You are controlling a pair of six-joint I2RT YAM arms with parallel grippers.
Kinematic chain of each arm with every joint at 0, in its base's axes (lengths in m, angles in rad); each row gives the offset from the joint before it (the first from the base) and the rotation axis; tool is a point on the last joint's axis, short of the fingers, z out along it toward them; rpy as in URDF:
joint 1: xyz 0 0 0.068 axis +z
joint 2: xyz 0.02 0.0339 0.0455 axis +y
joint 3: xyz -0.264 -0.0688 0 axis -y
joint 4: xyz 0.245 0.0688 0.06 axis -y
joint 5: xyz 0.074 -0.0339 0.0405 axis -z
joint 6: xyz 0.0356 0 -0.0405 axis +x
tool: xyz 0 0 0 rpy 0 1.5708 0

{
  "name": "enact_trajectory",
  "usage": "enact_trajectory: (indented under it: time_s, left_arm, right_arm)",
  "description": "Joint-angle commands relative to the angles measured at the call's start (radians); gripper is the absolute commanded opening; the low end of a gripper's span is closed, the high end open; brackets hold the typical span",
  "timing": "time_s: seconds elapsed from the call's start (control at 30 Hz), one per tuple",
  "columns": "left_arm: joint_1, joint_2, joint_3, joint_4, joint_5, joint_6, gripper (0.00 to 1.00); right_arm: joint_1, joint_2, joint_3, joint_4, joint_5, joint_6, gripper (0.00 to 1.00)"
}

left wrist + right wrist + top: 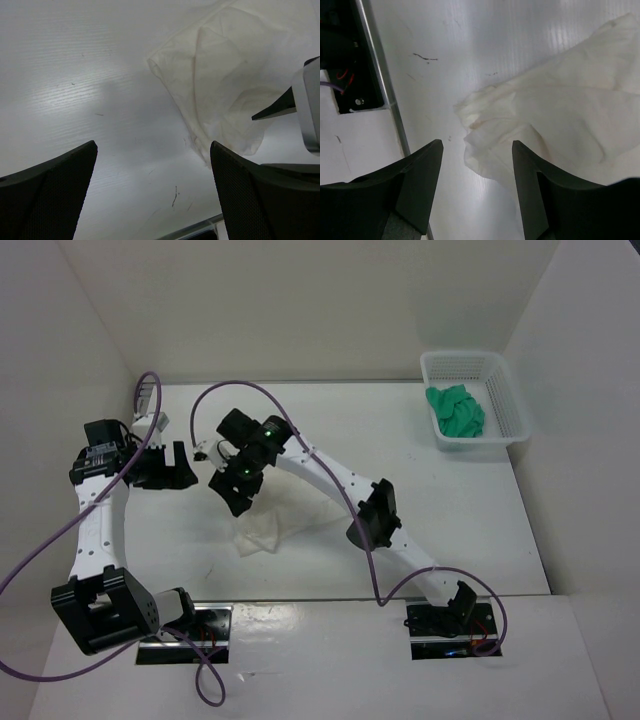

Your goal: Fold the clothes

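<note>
White walls box in the tabletop [450, 530], and on my overhead feed the garment [262, 536] lies on it as a small crumpled white heap, nowhere near flat. I take the garment as my marker. The basket [505, 390] with the green cloth [456, 412] sits well apart from it, far off to the right, and plays no part here. My right pincer [236, 498] hangs just beyond the garment's far left corner, jaws apart with nothing between them. Its wrist feed shows part of the garment and bare tabletop through the gap and the nearest ragged edge just ahead and to one side. My left pincer [176, 466] stands further out to the garment's left, spread wide over bare surface, so the right arm is the nearer one. I read the heap's longer run as going from that far left corner toward the near right, though the bunching leaves this uncertain. I judge the next grab wants the edge on the right pincer's side, then a pull to spread the cloth.
</note>
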Motion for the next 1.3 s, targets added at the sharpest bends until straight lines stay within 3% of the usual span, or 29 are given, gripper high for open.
enact_trajectory:
  time_s: [0.0, 0.17, 0.37, 0.47, 0.6, 0.83, 0.97, 1.27]
  left_arm:
    - [0.005, -0.037, -0.009, 0.018, 0.009, -0.007, 0.99]
    - [0.005, -0.037, -0.009, 0.018, 0.009, -0.007, 0.99]
    - [-0.028, 0.0, -0.028, 0.043, -0.024, -0.007, 0.99]
    - [-0.159, 0.066, -0.028, 0.068, -0.133, -0.024, 0.99]
    - [-0.379, 0.132, -0.028, 0.138, -0.302, -0.064, 0.99]
    - [-0.602, 0.269, -0.028, 0.218, -0.558, -0.135, 0.99]
    - [-0.715, 0.326, -0.028, 0.229, -0.673, -0.161, 0.99]
    - [-0.831, 0.431, -0.009, 0.258, -0.75, -0.181, 0.99]
  right_arm:
    - [0.013, -0.013, 0.052, -0.028, -0.096, -0.022, 0.66]
    - [0.023, -0.105, -0.098, -0.028, 0.025, -0.031, 0.71]
    - [-0.027, -0.35, -0.59, 0.146, 0.182, -0.013, 0.72]
    - [-0.073, -0.537, -0.762, 0.261, 0.286, 0.012, 0.79]
    - [-0.246, -0.734, -0.951, 0.344, 0.309, 0.021, 0.84]
    - [-0.499, -0.73, -1.03, 0.38, 0.173, -0.029, 0.85]
    - [-0.573, -0.72, -1.018, 0.358, 0.144, -0.079, 0.85]
    - [-0.593, -0.72, -1.041, 0.358, 0.153, -0.102, 0.85]
